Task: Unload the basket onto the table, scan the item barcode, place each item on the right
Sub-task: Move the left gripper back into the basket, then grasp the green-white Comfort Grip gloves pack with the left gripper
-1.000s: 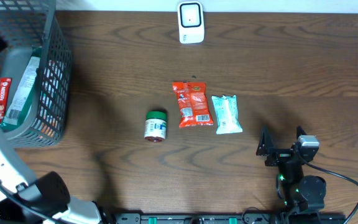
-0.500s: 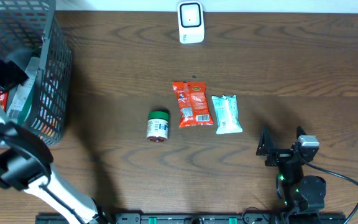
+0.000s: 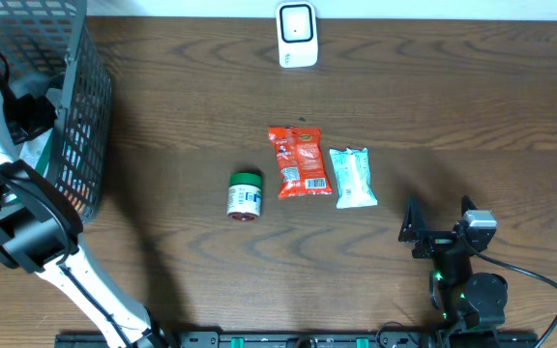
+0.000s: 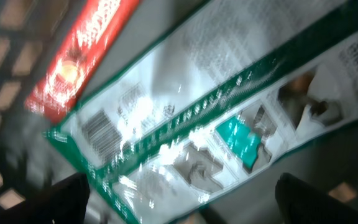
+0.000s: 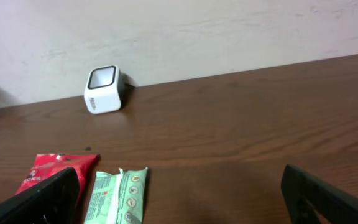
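A grey mesh basket [image 3: 83, 116] is sitting at the far left corner of the dark wooden surface [image 3: 453, 97]. Near the middle, a red snack packet [image 3: 297, 161] and a pale green packet [image 3: 353, 177] are lying flat just beside each other. A green-lidded jar [image 3: 244, 195] is lying on its side, slightly apart toward the left edge.

The dark brown wooden table [image 3: 453, 106] carries a white box-shaped scanner [image 3: 297, 34] at its far edge. Near the middle lie a red foil snack packet [image 3: 298, 161], a pale green wipes packet [image 3: 353, 177] just beside it, and a green-lidded small jar [image 3: 244, 195] on its side. A grey plastic mesh basket [image 3: 77, 126] stands at the left.
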